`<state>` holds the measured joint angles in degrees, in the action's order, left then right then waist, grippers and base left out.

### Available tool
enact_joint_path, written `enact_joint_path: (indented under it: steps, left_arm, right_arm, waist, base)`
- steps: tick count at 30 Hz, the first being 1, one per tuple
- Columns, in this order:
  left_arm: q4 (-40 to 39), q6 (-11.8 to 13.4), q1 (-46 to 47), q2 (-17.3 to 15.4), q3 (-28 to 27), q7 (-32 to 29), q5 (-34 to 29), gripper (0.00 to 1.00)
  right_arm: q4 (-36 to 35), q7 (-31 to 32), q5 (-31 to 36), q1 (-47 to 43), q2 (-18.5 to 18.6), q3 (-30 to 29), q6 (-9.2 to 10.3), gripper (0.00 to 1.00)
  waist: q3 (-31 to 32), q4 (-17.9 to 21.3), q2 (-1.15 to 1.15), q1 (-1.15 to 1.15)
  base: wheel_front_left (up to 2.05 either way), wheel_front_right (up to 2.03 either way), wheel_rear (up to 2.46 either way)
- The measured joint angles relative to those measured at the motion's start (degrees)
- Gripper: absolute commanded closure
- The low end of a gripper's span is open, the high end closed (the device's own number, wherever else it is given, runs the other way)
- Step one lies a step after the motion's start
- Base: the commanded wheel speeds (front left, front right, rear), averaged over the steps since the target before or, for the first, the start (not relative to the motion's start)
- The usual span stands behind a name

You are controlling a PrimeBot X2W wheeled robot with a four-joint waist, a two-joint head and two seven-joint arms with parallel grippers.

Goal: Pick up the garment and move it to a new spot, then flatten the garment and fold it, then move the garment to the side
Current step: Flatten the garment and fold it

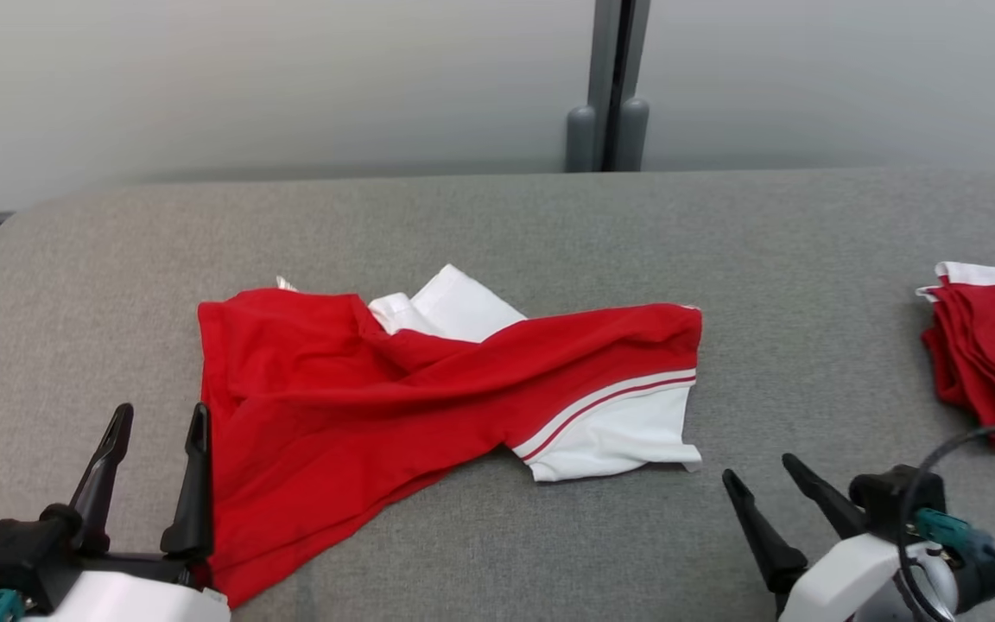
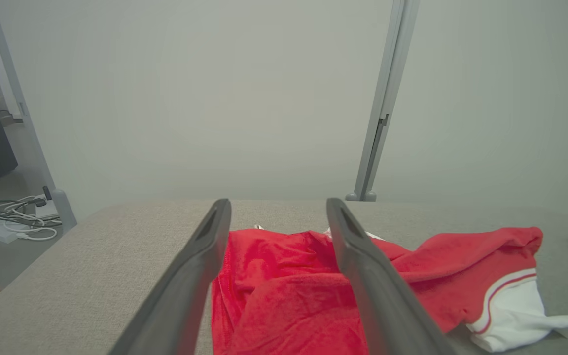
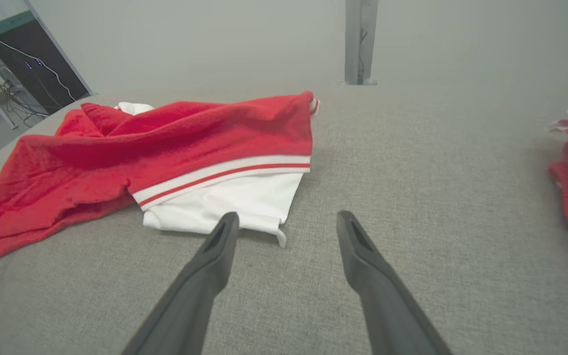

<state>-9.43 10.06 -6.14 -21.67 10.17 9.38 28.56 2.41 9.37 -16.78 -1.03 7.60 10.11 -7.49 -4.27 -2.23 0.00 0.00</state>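
Since both pincers hover at the near edge with nothing between their fingers, I read this as pre-grasp. Left pincer (image 1: pixel 161 416) is spread apart, just beside the near-left corner of the garment (image 1: pixel 394 389). Right pincer (image 1: pixel 759 468) is also apart, near the white panel's corner and not touching it.

Garment lies crumpled mid-desk (image 1: pixel 497 225). The red body is twisted into a diagonal ridge, with the white striped panel toward the right and a white piece poking out on the far side.

Placement makes sense: the right pincer near the panel means a one-handed lift, so the cloth would come up hanging rather than stretched. Red pile (image 1: pixel 994 345) sits at the desk's right edge, well apart from the garment. I judge that to be the "side" spot for done pieces.

Unclear bits:
- Near-left hem is hidden behind the left wrist housing in head view.
- The twist hides how the layers stack underneath, so I can't tell shirt from shorts.
- Small pale bit at the far-left corner may be a tag, too small to call.
- Pile is cut off by the frame edge, count unknown.
- In left wrist view the fingers block part of the red body.
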Motion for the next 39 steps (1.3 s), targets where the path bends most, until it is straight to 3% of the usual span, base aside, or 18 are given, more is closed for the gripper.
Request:
enact_joint_path:
  steps: [13, 14, 15, 24, 33, 39]
  left_arm:
    - [3.01, -1.44, 4.75, 1.42, 1.67, 2.24, -0.42, 0.0]
    - [3.32, -1.52, 5.12, 1.53, 1.7, 2.34, -0.42, 0.0]
    - [3.6, -1.63, 5.52, 1.56, 1.69, 2.49, -0.42, 0.0]
    - [5.22, -1.77, 5.83, 1.33, 1.21, 3.34, -0.42, 0.0]
    - [5.25, -1.72, 5.84, 0.69, 0.98, 3.41, -0.41, 0.0]
    - [5.16, -1.67, 6.61, 0.55, 1.14, 3.25, -0.4, 0.0]
  right_arm:
    - [14.78, -3.36, -1.14, 10.79, 2.11, 6.86, 0.0, 0.0]
    - [15.53, -3.59, -1.46, 11.44, 2.2, 7.21, 0.0, 0.62]
    - [16.08, -3.63, -2.22, 11.95, 2.23, 7.69, 0.0, 1.0]
    - [12.61, -2.07, -4.99, 11.55, 4.93, 9.18, 0.0, 1.0]
    - [0.2, 6.73, -10.28, 5.53, 4.35, 4.53, 0.03, 1.0]
    - [-1.8, 12.1, -11.99, 3.99, 3.53, 2.59, 0.01, 1.0]
  waist:
    - [-6.63, -3.46, 0.0, 0.0]
    - [-7.03, -3.59, 0.0, 0.0]
    - [-7.36, -3.68, 0.0, 0.0]
    - [-7.77, -2.47, 0.0, 0.0]
    - [-7.53, -0.42, 0.0, 0.0]
    - [-8.45, 0.13, 0.0, 0.0]
  base:
    - [0.0, 0.0, 0.0]
    - [0.0, 0.0, 0.0]
    - [0.0, 0.0, 0.0]
    - [0.0, 0.0, 0.0]
    - [0.0, 0.0, 0.0]
    - [0.0, 0.0, 0.0]
